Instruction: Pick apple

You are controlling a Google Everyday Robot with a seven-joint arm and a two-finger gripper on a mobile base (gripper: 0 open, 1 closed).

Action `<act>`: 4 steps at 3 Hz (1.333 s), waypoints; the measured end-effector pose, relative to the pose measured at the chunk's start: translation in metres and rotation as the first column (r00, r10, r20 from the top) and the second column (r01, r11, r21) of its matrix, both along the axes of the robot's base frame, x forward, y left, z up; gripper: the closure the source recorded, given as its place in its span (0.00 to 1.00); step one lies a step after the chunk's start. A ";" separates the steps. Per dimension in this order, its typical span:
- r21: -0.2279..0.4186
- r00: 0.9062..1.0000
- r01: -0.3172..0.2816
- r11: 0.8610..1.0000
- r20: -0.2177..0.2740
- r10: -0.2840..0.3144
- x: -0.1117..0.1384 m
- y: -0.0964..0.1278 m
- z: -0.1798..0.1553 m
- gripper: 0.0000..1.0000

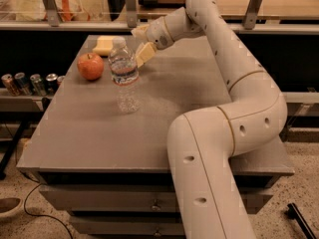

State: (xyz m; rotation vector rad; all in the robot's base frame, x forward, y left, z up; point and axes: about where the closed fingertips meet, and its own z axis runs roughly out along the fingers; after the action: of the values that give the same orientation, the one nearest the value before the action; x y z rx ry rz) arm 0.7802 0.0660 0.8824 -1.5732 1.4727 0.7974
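The red-orange apple [90, 66] sits on the grey table [164, 113] near its far left. A clear water bottle [122, 74] stands upright just right of the apple. My gripper [140, 44] is open, with pale fingers [145, 53] spread, hovering over the table's far part, just right of and behind the bottle's cap. It holds nothing and is about a hand's width right of the apple.
A pale yellow sponge block [106, 45] lies behind the apple at the far edge. Several cans [30, 82] stand on a lower shelf left of the table. A railing and counter run behind. My arm arches over the table's right half.
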 end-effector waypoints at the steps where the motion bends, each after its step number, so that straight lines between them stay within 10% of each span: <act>1: 0.055 1.000 -0.025 0.998 -0.013 0.026 -0.007 0.000 -0.002 0.00; 2: 0.154 0.991 -0.109 0.982 -0.061 0.120 -0.029 0.000 -0.008 0.00; 4: 0.277 0.945 -0.269 0.923 -0.111 0.309 -0.066 0.010 -0.009 0.00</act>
State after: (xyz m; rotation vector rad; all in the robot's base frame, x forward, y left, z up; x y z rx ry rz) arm 0.7141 0.0763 0.8733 -1.5744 1.1931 1.2551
